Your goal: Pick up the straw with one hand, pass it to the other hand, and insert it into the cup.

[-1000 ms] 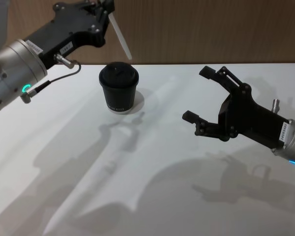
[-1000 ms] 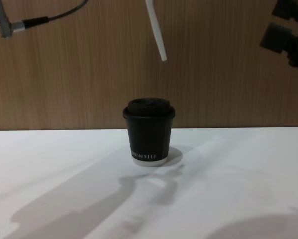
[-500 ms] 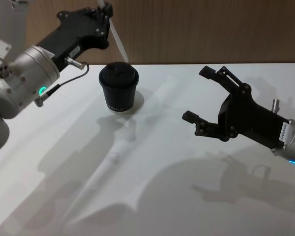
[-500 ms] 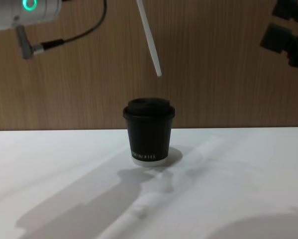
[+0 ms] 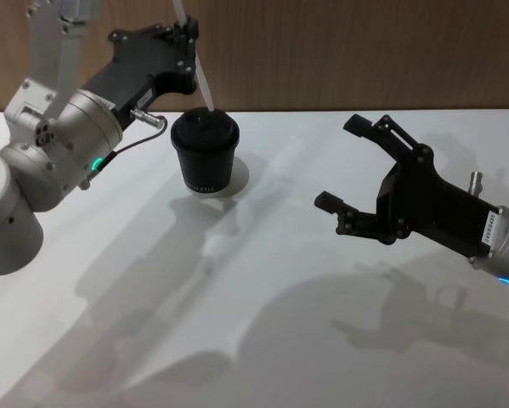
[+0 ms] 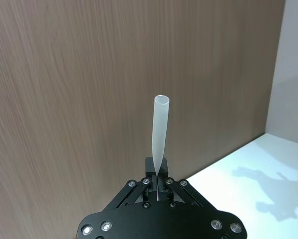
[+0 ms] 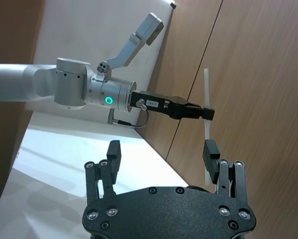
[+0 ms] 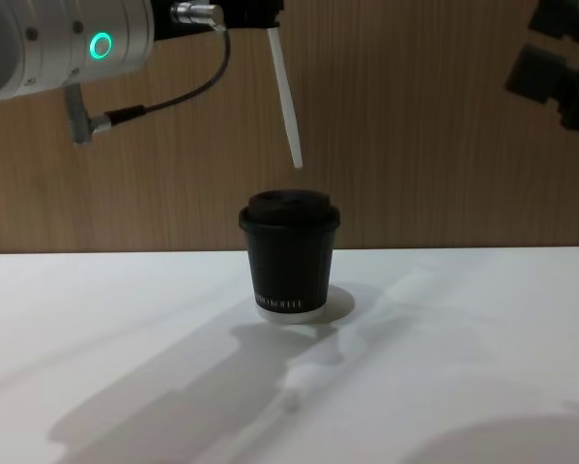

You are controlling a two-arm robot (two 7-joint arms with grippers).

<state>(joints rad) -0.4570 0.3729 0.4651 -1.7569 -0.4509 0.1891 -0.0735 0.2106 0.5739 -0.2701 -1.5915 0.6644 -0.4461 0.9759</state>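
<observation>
A thin, straight white straw hangs in the air, slightly tilted. Its upper part is pinched between the closed fingers of the left gripper, a black long-fingered tool on a silver cylindrical arm with a glowing green ring. In the chest view the lower end of the straw is a short way above the lid of a small black paper cup and does not touch it. The cup has a black plastic lid, small white lettering and a white base rim, and it stands upright on a white tabletop in front of a brown wooden wall. Off to the right and well apart from the cup, the right gripper, all black and angular with blocky fingers, hovers over the table with its jaws spread wide and nothing between them. Judging from this layout, the pick-up and the handover look done, since the straw sits in the silver arm's grip and the black gripper is empty. Only the insertion seems left: lining the tip up with the lid's opening, which cannot be made out here, and lowering the straw in.
</observation>
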